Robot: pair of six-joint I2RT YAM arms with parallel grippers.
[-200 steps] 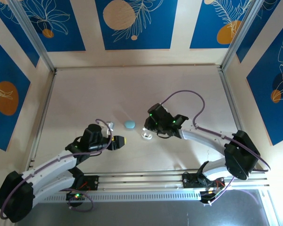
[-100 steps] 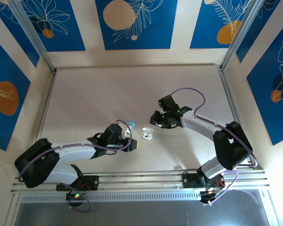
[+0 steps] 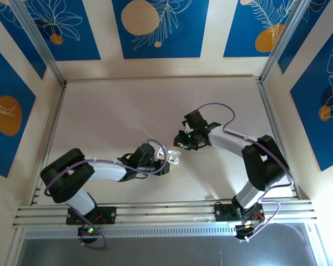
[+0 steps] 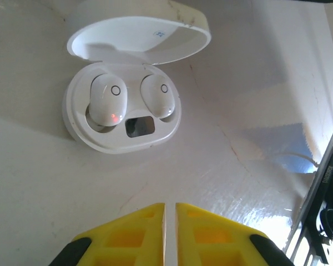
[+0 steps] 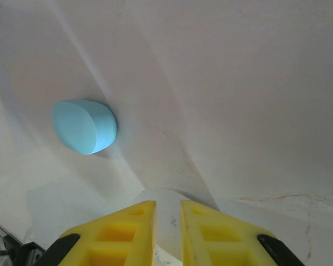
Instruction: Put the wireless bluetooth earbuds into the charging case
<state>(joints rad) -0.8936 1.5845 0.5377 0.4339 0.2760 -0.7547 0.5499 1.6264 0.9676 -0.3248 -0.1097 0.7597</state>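
Earbuds (image 4: 107, 100), the white pair, sit in their open white case (image 4: 94, 141), whose lid wants closing; blue block (image 5: 83, 126) is plain, solid-looking. Left pincer (image 4: 170, 221), right pincer (image 5: 167, 221): nearly together, empty.

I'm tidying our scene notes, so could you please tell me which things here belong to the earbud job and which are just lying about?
Job: open white charging case; two white earbuds seated in it.
Not part of it: blue block; blue patterned wall panels; metal base rail.
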